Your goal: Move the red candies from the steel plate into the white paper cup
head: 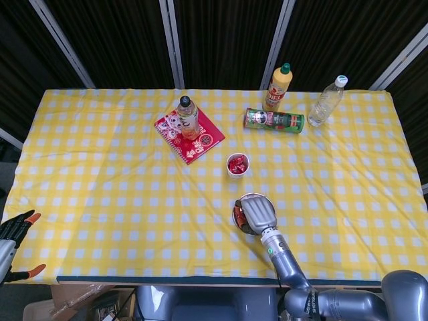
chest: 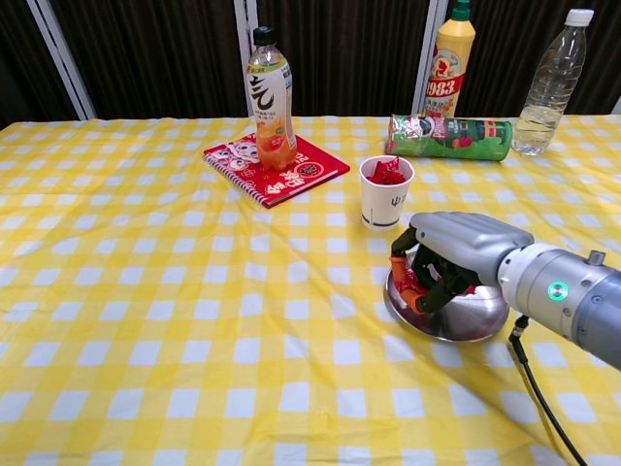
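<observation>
The steel plate lies near the table's front edge, right of centre. My right hand hangs over its left half, fingers curled in around red candies, hiding most of what is in the plate. The white paper cup stands upright just behind the plate with red candies inside. My left hand shows only in the head view, off the table's front left corner, fingers spread and holding nothing.
A red notebook with an orange drink bottle standing on it is at the back left. A green can lies on its side behind the cup, beside a yellow bottle and a clear water bottle.
</observation>
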You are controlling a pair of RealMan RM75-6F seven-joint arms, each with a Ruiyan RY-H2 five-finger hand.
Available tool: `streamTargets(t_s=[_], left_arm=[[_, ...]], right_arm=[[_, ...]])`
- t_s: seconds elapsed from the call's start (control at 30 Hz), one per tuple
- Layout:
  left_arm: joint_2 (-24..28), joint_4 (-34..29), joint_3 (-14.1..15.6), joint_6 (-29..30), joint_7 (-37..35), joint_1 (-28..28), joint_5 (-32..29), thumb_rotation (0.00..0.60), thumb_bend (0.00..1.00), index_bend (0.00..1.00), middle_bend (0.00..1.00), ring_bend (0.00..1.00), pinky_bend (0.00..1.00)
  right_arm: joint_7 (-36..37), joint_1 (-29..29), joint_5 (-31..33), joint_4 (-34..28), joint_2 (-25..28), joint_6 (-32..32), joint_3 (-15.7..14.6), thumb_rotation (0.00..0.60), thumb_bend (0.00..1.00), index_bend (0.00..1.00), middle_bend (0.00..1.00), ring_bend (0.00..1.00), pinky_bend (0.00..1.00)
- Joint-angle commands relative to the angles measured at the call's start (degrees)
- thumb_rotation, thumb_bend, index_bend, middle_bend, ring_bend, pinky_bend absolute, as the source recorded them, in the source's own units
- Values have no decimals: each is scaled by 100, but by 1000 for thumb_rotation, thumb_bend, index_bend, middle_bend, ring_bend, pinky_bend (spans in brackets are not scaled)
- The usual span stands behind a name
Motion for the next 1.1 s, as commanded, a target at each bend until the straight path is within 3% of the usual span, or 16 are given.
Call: streamTargets(t_s=[0.03,0.23,0.43,0.77,1.1], left_arm=[[-1,13,2,1,-7,3,-3,600,71,0,0,0,0],[-8,31,9,17,-6,11,17,600,71,0,0,0,0],[-20,37,3,2,24,6,-1,600,71,0,0,0,0],[-18,-31,-22,-90,112,-23,-105,600,71,0,0,0,0],[16,-86,-24,-184,128,-51,-178,600,72,0,0,0,0]], right_arm=[[-46,1,-159,-268,188,137,91,600,560,600,789,831,998],[-135,65,-234,-775,599,320,435,600,560,600,789,831,998],[-149,287,13,-785,797,197,882,600,561,600,789,831,998],[-200,958,680,178,590,-397,1432,600,560,600,789,831,992],[20,1443,1088,1518,166,-917,1597,600,561,600,789,831,990]])
